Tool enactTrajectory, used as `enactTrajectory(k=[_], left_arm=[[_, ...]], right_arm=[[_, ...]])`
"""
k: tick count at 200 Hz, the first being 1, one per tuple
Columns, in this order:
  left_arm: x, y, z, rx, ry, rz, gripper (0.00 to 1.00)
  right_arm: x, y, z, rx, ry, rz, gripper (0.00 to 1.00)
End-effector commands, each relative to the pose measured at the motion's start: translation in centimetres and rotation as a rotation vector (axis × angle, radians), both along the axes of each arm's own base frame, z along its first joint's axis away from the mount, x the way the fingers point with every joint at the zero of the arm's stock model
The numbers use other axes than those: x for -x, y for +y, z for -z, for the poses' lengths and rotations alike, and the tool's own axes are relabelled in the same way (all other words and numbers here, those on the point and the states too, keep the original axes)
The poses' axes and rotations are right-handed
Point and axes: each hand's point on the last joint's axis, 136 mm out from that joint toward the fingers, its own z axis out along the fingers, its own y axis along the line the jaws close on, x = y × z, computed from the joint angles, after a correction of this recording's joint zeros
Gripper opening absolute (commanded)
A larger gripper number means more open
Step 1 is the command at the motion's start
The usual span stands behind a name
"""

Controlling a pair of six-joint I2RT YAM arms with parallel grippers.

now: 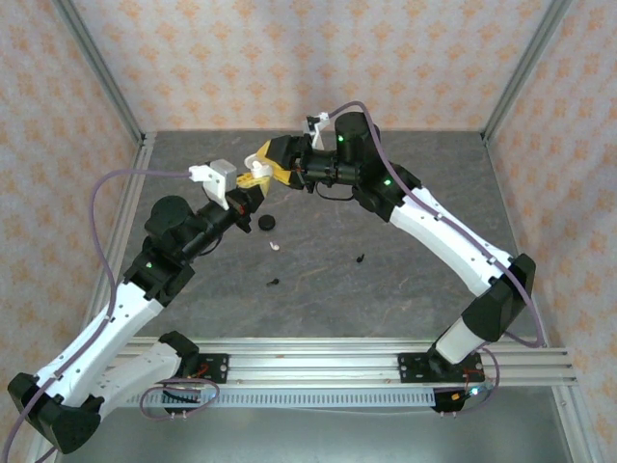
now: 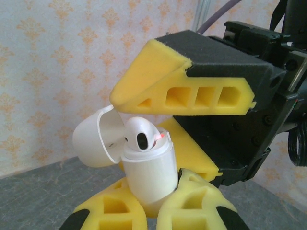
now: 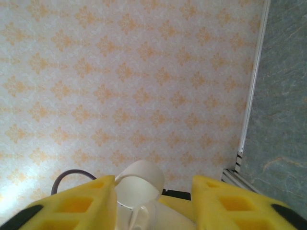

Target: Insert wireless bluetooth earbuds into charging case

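My left gripper (image 2: 156,190) is shut on the lower part of a white charging case (image 2: 151,170), held upright above the table with its lid (image 2: 93,141) flipped open. A white earbud (image 2: 141,135) sits in the case's top, beside a small red light. My right gripper (image 3: 153,208) is open, with one yellow finger (image 2: 182,86) just above the earbud and the other (image 2: 189,151) behind the case. The lid (image 3: 141,184) lies between its fingers. In the top view both grippers (image 1: 249,198) (image 1: 260,166) meet at the back centre. Another white earbud (image 1: 275,246) lies on the table.
A small black rounded case (image 1: 266,223) rests on the grey table just right of the left gripper. Two black earbuds (image 1: 360,258) (image 1: 274,282) lie nearer the front. Patterned walls and metal frame posts (image 1: 101,77) enclose the table.
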Motion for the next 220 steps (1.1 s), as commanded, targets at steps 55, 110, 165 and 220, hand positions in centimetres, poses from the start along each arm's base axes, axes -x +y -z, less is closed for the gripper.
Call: enactTrajectory(k=[55, 110, 165, 220], left_arm=[[-0.5, 0.2, -1.8, 0.037, -0.035, -0.032, 0.0], [-0.7, -0.1, -2.0, 0.019, 0.006, -0.017, 0.09], [-0.1, -1.0, -3.0, 0.034, 0.016, 0.048, 0.22], [0.2, -0.7, -3.4, 0.039, 0.015, 0.04, 0.23]], right_arm=[[1.3, -0.1, -2.9, -0.109, -0.022, -0.03, 0.24], [1.1, -0.7, -2.4, -0.071, -0.062, 0.011, 0.16], [1.1, -1.2, -2.7, -0.061, -0.097, 0.033, 0.13], [1.2, -1.6, -2.1, -0.003, -0.124, 0.038, 0.12]])
